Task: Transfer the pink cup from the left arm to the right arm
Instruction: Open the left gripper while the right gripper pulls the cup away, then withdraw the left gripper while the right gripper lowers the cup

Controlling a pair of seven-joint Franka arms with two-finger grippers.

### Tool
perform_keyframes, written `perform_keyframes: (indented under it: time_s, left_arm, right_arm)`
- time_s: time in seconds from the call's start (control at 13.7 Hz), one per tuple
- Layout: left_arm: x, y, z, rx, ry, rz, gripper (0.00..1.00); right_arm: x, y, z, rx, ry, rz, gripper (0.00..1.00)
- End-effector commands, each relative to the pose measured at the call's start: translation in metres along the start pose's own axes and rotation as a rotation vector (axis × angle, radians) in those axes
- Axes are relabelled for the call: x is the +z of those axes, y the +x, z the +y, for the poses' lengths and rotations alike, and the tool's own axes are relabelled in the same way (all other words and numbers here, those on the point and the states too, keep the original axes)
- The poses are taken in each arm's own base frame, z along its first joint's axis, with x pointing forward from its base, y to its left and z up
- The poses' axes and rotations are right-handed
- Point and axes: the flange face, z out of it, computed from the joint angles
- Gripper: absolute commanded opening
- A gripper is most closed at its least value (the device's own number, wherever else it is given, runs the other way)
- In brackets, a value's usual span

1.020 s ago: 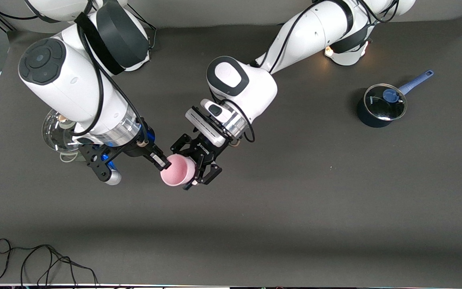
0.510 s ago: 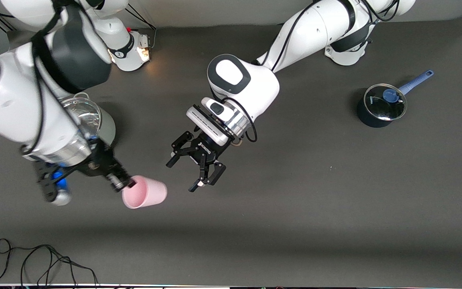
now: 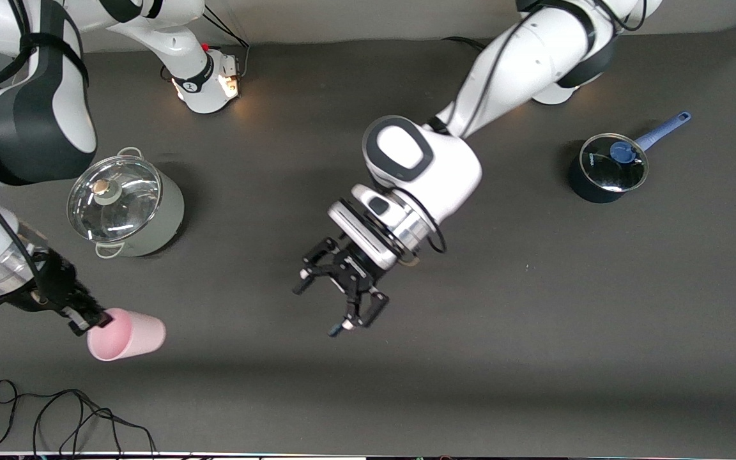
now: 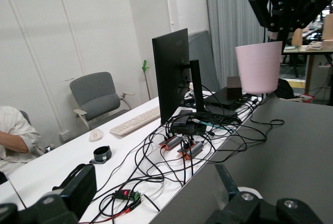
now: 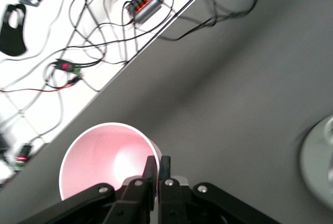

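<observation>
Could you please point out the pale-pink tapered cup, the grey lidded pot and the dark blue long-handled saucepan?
Pale-pink tapered cup [image 3: 130, 335], front view, its side wall.
Grey lidded pot [image 3: 170, 211], front view, outer wall.
Dark blue long-handled saucepan [image 3: 584, 188], front view, dark body.

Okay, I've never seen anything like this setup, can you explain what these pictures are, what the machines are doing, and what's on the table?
These are two white robot arms bolted to a dark table, each ending in a two-finger gripper. One picture looks down from a high camera facing the robots; the other two come from small cameras on the arms' wrists.

The right gripper, at the right arm's end of the table, is shut on the rim of a pink cup, one finger inside and one outside, as its wrist view shows. The left gripper hangs open and empty over the middle of the table.

On the table stand a grey pot with a glass lid and a dark blue saucepan with a long handle. A black cable lies near the camera's edge.
</observation>
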Motion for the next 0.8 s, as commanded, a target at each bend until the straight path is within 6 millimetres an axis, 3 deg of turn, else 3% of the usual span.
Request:
perform_keyframes:
  time_s: [0.0,0.22,0.44,0.51,0.73]
  left_arm:
    - [-0.025,-0.008,-0.036,0.037,-0.094,-0.046,1.0]
    - [-0.056,-0.019,-0.1,0.06,-0.225,-0.051,1.0]
    - [-0.104,-0.023,-0.165,0.067,-0.372,-0.041,1.0]
    - [-0.122,-0.025,-0.184,0.08,-0.422,-0.044,1.0]
    - [-0.181,-0.042,-0.243,0.108,-0.564,-0.073,1.0]
  right_arm:
    - [0.01,0.036,0.044,-0.165,-0.071,-0.016,0.0]
    - [0.009,0.076,0.111,-0.321,-0.102,-0.052,0.0]
    - [0.006,0.096,0.152,-0.419,-0.105,-0.055,0.0]
    - [0.01,0.099,0.158,-0.437,-0.099,-0.044,0.0]
    - [0.031,0.083,0.179,-0.494,-0.074,0.024,0.0]
